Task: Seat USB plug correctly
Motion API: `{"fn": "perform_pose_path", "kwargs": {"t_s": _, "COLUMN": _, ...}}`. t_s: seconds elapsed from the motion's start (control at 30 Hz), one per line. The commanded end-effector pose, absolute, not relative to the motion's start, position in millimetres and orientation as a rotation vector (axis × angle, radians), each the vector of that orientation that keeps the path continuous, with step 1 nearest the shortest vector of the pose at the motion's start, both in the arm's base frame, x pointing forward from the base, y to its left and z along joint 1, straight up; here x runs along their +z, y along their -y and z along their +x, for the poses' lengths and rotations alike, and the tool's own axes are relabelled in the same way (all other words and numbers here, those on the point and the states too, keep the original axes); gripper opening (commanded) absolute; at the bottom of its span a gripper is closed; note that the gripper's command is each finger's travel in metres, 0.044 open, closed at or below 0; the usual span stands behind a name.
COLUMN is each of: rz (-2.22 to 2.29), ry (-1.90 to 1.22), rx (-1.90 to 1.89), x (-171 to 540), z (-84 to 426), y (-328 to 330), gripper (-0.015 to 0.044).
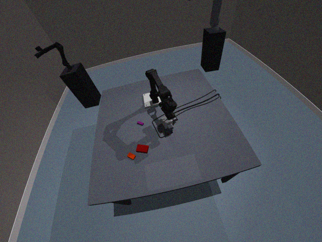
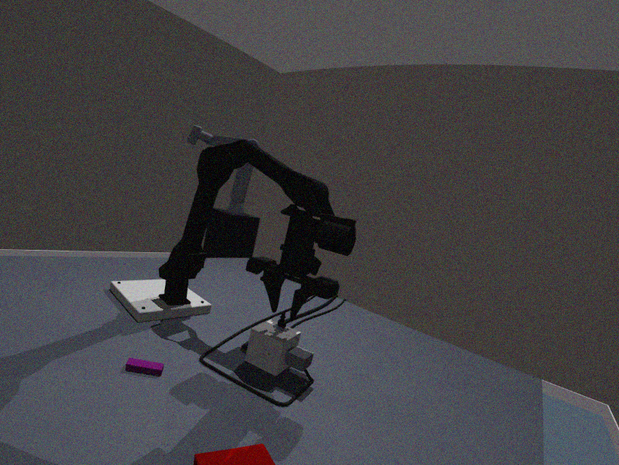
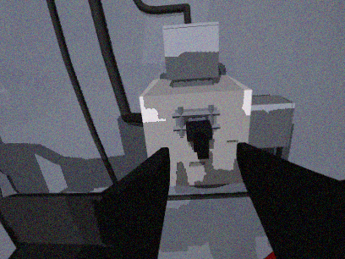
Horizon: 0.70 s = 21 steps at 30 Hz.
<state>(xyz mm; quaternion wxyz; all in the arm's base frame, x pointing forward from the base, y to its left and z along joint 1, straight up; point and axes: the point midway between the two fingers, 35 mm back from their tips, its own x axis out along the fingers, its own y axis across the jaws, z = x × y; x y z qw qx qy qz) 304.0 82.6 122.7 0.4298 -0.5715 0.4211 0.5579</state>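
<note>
Straddling USB plug (image 3: 199,137), gripper (image 3: 203,169) half-open

In the top view the arm hides most of the power cube (image 1: 164,129) — its USB plug is too small to tell. The exterior view's lower edge cuts off the red block (image 2: 234,455).
</note>
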Motion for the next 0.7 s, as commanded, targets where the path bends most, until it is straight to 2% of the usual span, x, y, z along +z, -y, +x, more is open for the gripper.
{"fn": "perform_pose_path", "kwargs": {"t_s": 0.0, "rz": -1.426, "ry": -1.051, "rx": 1.392, "x": 122.9, "z": 303.9, "y": -82.6, "gripper": 0.0099}}
{"fn": "perform_pose_path", "kwargs": {"t_s": 0.1, "rz": -1.426, "ry": -1.051, "rx": 1.392, "x": 122.9, "z": 303.9, "y": -82.6, "gripper": 0.0020}}
{"fn": "perform_pose_path", "kwargs": {"t_s": 0.2, "rz": -1.426, "ry": -1.051, "rx": 1.392, "x": 122.9, "z": 303.9, "y": -82.6, "gripper": 0.0000}}
{"fn": "perform_pose_path", "kwargs": {"t_s": 0.67, "rz": -1.426, "ry": -1.051, "rx": 1.392, "x": 122.9, "z": 303.9, "y": -82.6, "gripper": 0.0000}}
